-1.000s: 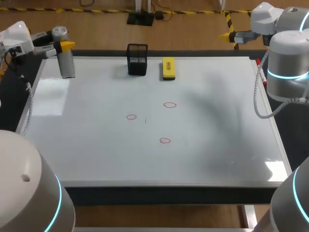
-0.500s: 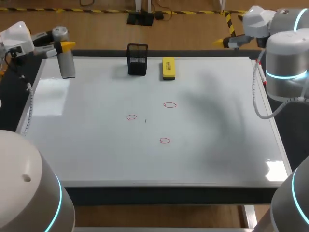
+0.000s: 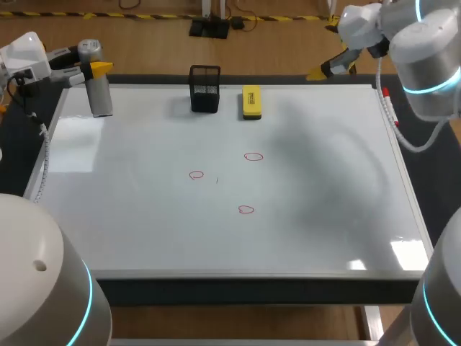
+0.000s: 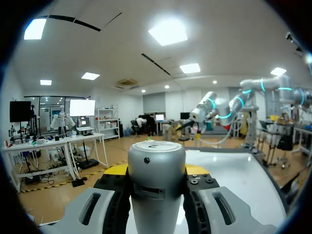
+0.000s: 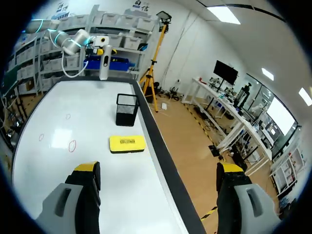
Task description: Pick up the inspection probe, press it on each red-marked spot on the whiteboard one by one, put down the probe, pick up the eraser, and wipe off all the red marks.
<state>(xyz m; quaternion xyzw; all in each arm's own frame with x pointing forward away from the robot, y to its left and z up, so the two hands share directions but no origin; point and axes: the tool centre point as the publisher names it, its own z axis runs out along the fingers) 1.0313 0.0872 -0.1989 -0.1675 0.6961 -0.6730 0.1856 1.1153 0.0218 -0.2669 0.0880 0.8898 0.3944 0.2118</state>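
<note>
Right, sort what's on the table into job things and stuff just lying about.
For the job: probe, eraser, red marks, whiteboard.
Lying about: black mesh cup.

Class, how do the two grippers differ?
The left gripper is shut on the probe; the right gripper is open and empty. The left is at the whiteboard's far left corner; the right over its far edge, near the eraser. Both have yellow tips.

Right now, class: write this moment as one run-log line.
left jaws: shut on probe, upright at whiteboard's far left corner | right jaws: open, empty, eraser ahead | red marks: three, unwiped
</note>
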